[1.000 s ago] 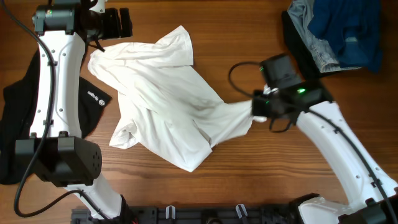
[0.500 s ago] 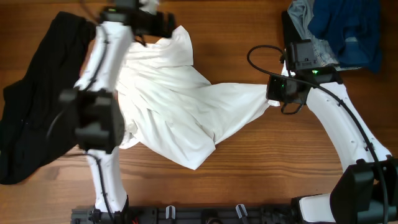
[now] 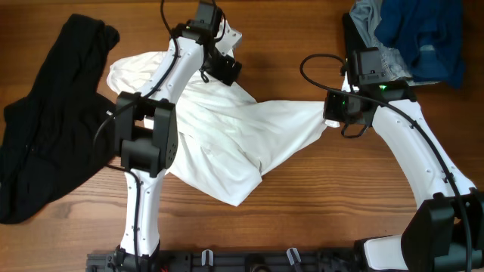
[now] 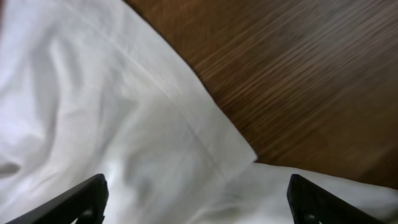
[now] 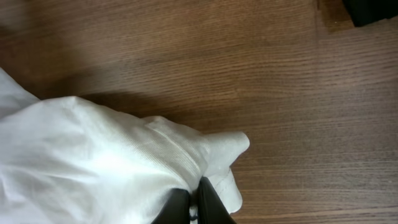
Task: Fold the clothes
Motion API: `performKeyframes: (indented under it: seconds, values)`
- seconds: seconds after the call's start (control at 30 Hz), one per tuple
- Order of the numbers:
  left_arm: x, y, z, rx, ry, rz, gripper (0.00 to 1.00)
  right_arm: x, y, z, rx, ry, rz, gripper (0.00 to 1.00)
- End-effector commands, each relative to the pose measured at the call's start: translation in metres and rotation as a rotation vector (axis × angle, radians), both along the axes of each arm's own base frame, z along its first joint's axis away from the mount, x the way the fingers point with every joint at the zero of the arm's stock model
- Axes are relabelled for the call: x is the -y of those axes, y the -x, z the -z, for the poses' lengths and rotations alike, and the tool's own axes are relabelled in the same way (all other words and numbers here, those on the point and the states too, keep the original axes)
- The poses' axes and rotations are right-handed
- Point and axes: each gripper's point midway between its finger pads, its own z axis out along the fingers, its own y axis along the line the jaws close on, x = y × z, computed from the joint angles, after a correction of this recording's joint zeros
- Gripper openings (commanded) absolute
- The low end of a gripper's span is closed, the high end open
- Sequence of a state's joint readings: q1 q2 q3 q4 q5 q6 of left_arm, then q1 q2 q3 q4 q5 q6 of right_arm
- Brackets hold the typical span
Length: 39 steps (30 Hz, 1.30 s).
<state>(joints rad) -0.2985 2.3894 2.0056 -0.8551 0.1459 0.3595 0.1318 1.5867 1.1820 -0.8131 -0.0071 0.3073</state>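
Observation:
The white T-shirt [image 3: 219, 128] lies crumpled across the middle of the wooden table, no print showing. My right gripper [image 3: 330, 121] is shut on its right edge; the wrist view shows white cloth [image 5: 112, 162] pinched between the closed fingers [image 5: 194, 202]. My left gripper [image 3: 225, 68] hovers over the shirt's top edge, fingers wide open [image 4: 196, 202], with only white cloth and its hem [image 4: 186, 124] beneath. The limp black garment [image 3: 53, 121] lies at the left edge.
A pile of blue and grey clothes [image 3: 412, 34] on a dark tray sits at the back right. Bare wood [image 3: 355, 204] lies in front of the shirt and to its right.
My left arm swung from the far left across to the shirt's top middle. My right gripper pulled the shirt's edge rightward, then held still. The black garment is now uncovered.

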Motion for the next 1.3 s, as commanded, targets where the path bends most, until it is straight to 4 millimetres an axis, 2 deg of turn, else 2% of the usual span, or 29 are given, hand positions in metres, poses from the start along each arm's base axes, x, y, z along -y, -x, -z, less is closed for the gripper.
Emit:
performKeyframes:
  seconds: [0.0,0.2,0.33,0.43,0.53,0.6,0.67,0.77,0.83,0.97,1.03,1.1,1.2,1.27]
  values:
    - [-0.001,-0.001,0.02,-0.012,-0.026,0.026,0.87,-0.003,-0.004,-0.001,0.008,-0.006,-0.022,0.04]
    - [0.005,-0.016,0.02,0.049,-0.004,0.026,0.84,-0.003,-0.004,-0.001,0.009,-0.006,-0.022,0.04]
    - [0.009,-0.011,0.025,0.02,0.019,0.034,0.76,-0.003,-0.007,-0.003,0.022,-0.008,-0.022,0.04]
    - [0.006,-0.001,0.042,-0.035,0.006,0.035,0.67,-0.003,-0.007,-0.003,0.022,-0.007,-0.022,0.04]
    - [0.004,0.006,0.051,-0.073,-0.005,0.034,0.4,-0.003,-0.009,-0.003,0.03,-0.008,-0.022,0.04]
    - [0.004,0.006,0.051,-0.073,-0.006,0.034,0.26,-0.003,-0.01,-0.004,0.034,-0.009,-0.022,0.04]
    - [0.004,0.001,0.049,-0.052,-0.007,0.028,0.04,-0.003,-0.012,-0.004,0.043,-0.009,-0.022,0.04]
    - [-0.006,-0.017,0.034,0.007,-0.01,-0.096,0.04,-0.003,-0.016,-0.006,0.062,-0.003,-0.035,0.04]
    - [-0.013,-0.033,0.004,0.062,0.027,-0.184,0.04,-0.004,-0.018,-0.007,0.073,0.0,-0.045,0.04]
    - [-0.04,-0.062,-0.087,0.203,0.133,-0.352,0.05,-0.005,-0.025,-0.01,0.101,-0.004,-0.045,0.04]
    - [-0.062,-0.069,-0.145,0.302,0.181,-0.409,0.08,-0.005,-0.027,-0.012,0.11,-0.004,-0.045,0.04]
    - [-0.083,-0.067,-0.188,0.374,0.208,-0.447,0.1,-0.004,-0.028,-0.014,0.117,-0.004,-0.043,0.04]
    - [-0.108,-0.062,-0.222,0.433,0.223,-0.485,0.12,-0.004,-0.03,-0.014,0.122,-0.005,-0.043,0.04]
    - [-0.115,-0.06,-0.226,0.433,0.219,-0.497,0.14,-0.004,-0.03,-0.015,0.123,-0.005,-0.043,0.04]
